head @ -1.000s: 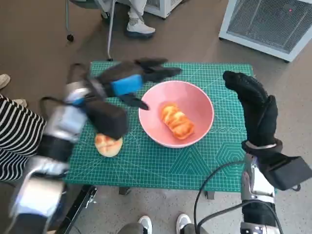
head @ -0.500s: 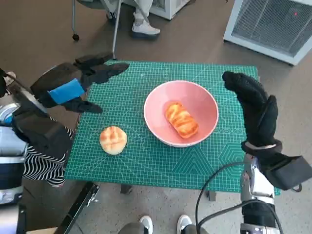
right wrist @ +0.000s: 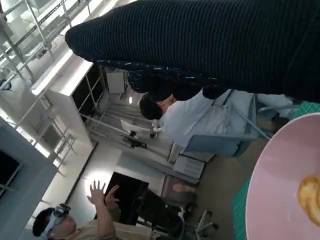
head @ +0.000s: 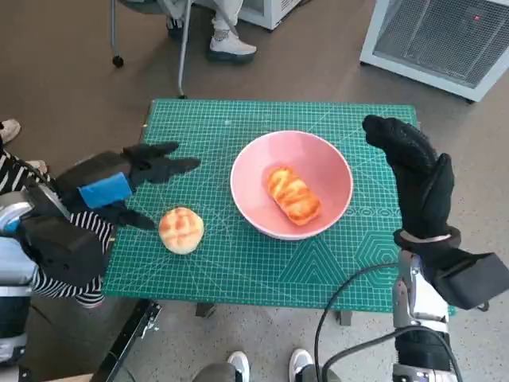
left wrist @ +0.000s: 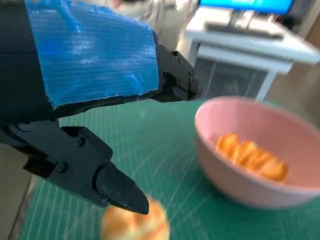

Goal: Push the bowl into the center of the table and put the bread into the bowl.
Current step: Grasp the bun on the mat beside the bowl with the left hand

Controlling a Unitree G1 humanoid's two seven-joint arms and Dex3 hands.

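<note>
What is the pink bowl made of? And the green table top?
The pink bowl looks like smooth matte plastic, maybe melamine: even colour, soft sheen, thin rim. The green table top looks like a rubbery cutting mat: flat, dull, printed with fine grid lines.

We see the pink bowl [head: 291, 185] standing upright near the middle of the green-matted counter [head: 238, 263], a shade toward three o'clock. Inside it lies an oblong, golden-orange bread [head: 292, 195], its long axis running from ten to four o'clock. A second, round bun [head: 181, 230] sits on the mat outside the bowl, at about eight o'clock from it.
</note>
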